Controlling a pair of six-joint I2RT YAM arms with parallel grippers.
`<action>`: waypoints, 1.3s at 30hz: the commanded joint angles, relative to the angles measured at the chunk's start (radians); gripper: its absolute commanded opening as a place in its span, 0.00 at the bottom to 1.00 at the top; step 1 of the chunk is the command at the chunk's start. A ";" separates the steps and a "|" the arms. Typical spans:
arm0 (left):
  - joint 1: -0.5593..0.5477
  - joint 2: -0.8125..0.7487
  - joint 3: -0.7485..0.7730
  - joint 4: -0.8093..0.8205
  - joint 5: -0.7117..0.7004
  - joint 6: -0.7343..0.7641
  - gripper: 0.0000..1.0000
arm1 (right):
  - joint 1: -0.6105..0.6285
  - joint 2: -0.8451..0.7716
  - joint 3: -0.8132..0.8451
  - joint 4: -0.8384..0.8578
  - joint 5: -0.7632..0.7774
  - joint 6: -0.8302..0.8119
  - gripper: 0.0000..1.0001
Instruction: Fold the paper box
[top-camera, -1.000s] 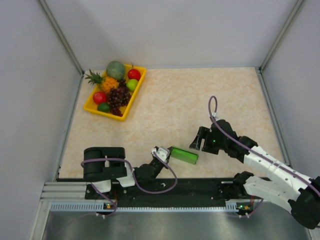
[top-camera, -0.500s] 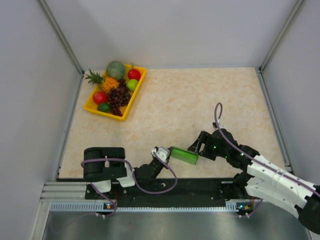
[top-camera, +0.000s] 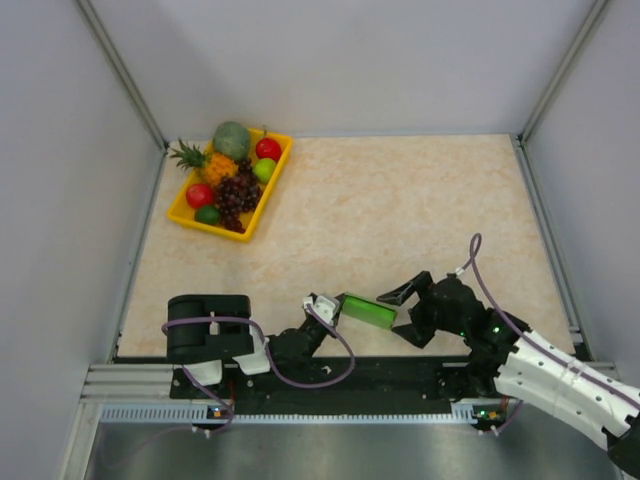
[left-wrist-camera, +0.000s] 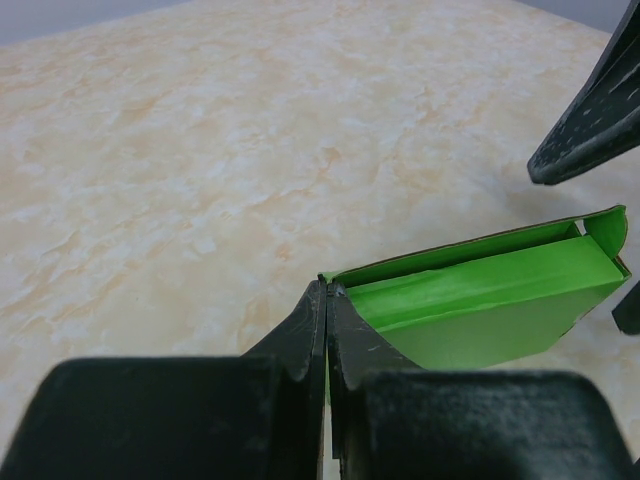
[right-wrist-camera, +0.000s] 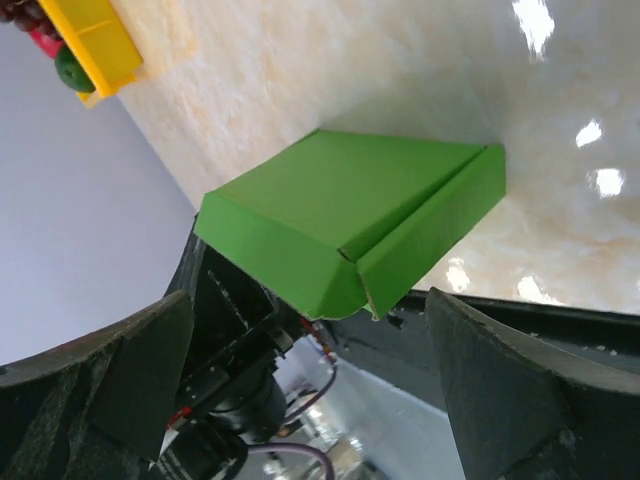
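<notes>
The paper box (top-camera: 368, 311) is a bright green, partly folded shape held just above the table near the front edge. My left gripper (top-camera: 329, 303) is shut on its left edge; in the left wrist view the fingertips (left-wrist-camera: 327, 292) pinch a thin green flap while the box (left-wrist-camera: 480, 300) extends to the right. My right gripper (top-camera: 405, 314) stands wide open at the box's right end, one finger on each side, not touching it. In the right wrist view the box (right-wrist-camera: 350, 220) hangs ahead of that open right gripper (right-wrist-camera: 310, 300).
A yellow tray (top-camera: 185, 212) of fruit sits at the far left of the table, and its corner (right-wrist-camera: 100, 40) shows in the right wrist view. The black base rail (top-camera: 400, 375) runs along the near edge, just below the box.
The right arm drew back toward the near edge and turned its wrist leftward, bringing its jaws, now a little wider, around the box's right end. The left gripper and box stayed put.
</notes>
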 joint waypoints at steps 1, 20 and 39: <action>-0.019 0.039 -0.033 0.126 0.022 -0.018 0.00 | 0.060 0.075 -0.018 0.099 -0.043 0.309 0.97; -0.023 0.029 -0.044 0.128 0.021 -0.033 0.01 | 0.155 0.073 -0.199 0.247 0.193 0.633 0.58; -0.036 -0.713 -0.267 -0.360 0.295 -0.384 0.58 | 0.154 0.069 -0.292 0.275 0.282 0.679 0.37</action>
